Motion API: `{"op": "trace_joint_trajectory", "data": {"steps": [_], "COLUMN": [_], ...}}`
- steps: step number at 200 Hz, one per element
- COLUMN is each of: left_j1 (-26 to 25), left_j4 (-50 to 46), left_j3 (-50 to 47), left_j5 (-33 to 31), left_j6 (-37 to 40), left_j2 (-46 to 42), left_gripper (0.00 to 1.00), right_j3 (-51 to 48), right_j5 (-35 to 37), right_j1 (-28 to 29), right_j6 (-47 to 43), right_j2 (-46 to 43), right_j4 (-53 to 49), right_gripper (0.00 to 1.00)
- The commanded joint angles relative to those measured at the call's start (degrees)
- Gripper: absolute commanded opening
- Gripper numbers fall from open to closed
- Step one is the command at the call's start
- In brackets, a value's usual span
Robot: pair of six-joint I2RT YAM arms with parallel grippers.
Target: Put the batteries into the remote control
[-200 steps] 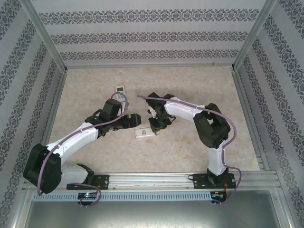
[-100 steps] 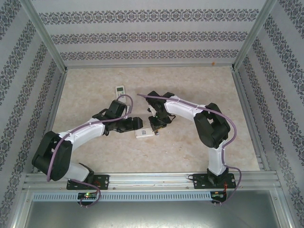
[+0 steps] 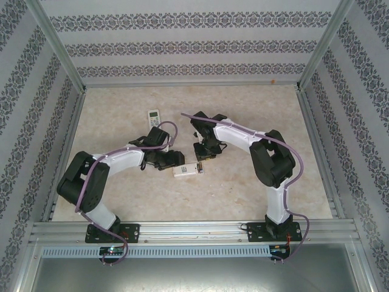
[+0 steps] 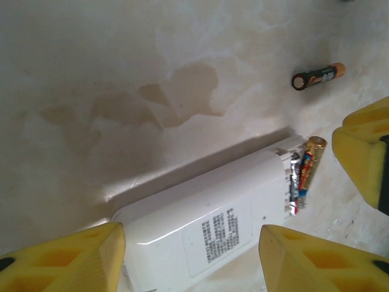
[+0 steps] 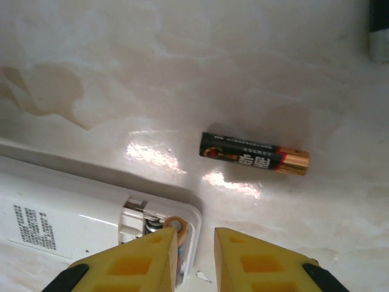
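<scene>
Two white remotes lie on the pale desk [image 3: 255,103]: a small remote [image 3: 154,115] toward the far left, well apart from the arms' work, and the larger remote [image 4: 200,225] near the middle, lying back up with a printed label showing and its battery bay open at one end. A lodged battery [image 4: 307,164] sits in that bay, its gold end poking out at the edge; whether it is fully home cannot be told. A loose battery [image 5: 254,153], black with a copper end, lies flat on the desk just beyond the open end, touching nothing. The left claw [image 4: 191,243] stands wide, its yellow fingers [image 4: 67,258] astride the larger remote's body; whether they touch its sides cannot be told. The right claw [image 5: 193,249] hangs over the open bay with only a narrow slit between its fingers and nothing in it, one finger just beside the lodged battery's tip.
</scene>
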Motion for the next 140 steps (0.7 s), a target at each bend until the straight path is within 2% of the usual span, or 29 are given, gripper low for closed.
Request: {"op": "trace_joint_trajectory", "data": {"steps": [1,140], "left_j1": [-0.47,-1.45], "left_j4": [-2.13,-2.05], "left_j3": [1.45,-0.49], "left_j5": [1.41,1.60], "left_j6": [0.17,-1.81], "left_j2": [1.18,1.39], "left_gripper": [0.60,0.59], "right_j3": [1.17,-4.53], "right_j5": [-2.71,-1.98], "right_j1": [0.14,1.23], "right_j6": [0.06,-1.40], "right_j2": [1.07,-0.19], "right_j4": [-0.21,-0.48], "right_gripper": [0.25,0.18]}}
